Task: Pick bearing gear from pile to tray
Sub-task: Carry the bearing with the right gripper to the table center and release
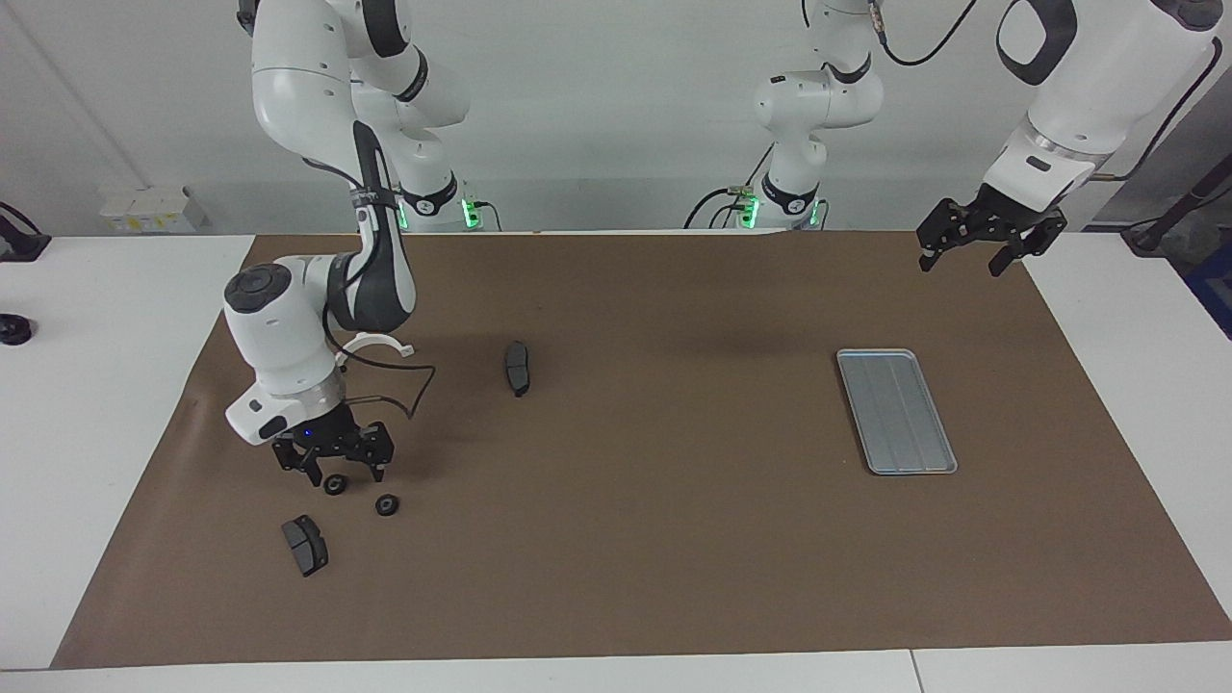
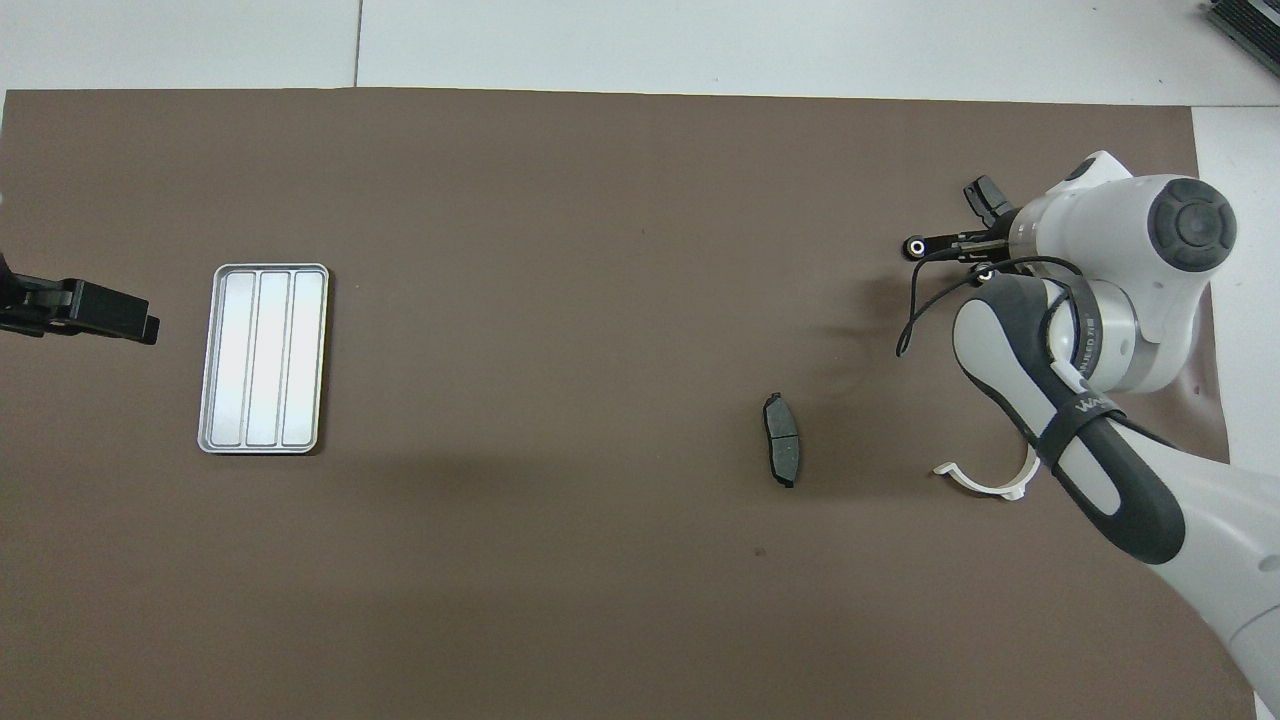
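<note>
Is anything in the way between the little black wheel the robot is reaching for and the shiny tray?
Nothing visible blocks it. The right end effector is coming down over one bearing gear. Bare brown mat runs from there to the tray. The brake pad lies nearer the robots, beside that path.

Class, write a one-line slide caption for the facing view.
Right gripper lowered over a small black bearing gear, left gripper waiting above the mat near the empty tray.
</note>
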### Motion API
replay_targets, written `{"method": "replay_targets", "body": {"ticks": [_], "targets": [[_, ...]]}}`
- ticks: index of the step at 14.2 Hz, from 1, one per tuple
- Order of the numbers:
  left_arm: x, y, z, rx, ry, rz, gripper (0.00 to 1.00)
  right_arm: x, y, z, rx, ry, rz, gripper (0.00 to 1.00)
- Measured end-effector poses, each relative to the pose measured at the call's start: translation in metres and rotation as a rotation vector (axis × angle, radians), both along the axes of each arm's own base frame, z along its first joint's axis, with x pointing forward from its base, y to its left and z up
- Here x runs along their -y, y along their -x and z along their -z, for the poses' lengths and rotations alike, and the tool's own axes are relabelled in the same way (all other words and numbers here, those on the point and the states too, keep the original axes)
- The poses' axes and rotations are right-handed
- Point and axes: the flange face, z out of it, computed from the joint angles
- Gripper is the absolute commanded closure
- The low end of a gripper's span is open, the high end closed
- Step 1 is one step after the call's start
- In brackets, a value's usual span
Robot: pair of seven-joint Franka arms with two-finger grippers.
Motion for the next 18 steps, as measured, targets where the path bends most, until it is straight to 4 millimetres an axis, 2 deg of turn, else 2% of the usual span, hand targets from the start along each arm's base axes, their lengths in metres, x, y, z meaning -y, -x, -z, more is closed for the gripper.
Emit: {"method": "replay_targets", "body": {"ticks": [3, 7, 11, 15, 17, 18], "targets": [[0.000, 0.000, 0.000, 0.000, 0.000, 0.000, 0.00, -0.015, -0.008, 0.025, 0.017, 0.003, -0.022, 0.24], [0.000, 0.000, 0.000, 0.000, 0.000, 0.000, 0.00, -0.023, -0.012, 0.036, 0.042, 0.004, -0.033, 0.42], [0.000, 0.000, 0.000, 0.000, 0.000, 0.000, 0.00, -0.027, -0.013, 0.035, 0.045, 0.004, -0.039, 0.79], [0.000, 0.000, 0.000, 0.000, 0.000, 0.000, 0.00, -0.035, -0.016, 0.029, 0.032, 0.001, -0.048, 0.86], [0.000, 0.000, 0.000, 0.000, 0.000, 0.000, 0.00, -0.056, -0.026, 0.007, 0.018, -0.011, -0.048, 0.86], [0.000, 0.000, 0.000, 0.000, 0.000, 0.000, 0.00, -0.074, -0.031, -0.008, 0.027, -0.024, -0.036, 0.86]]}}
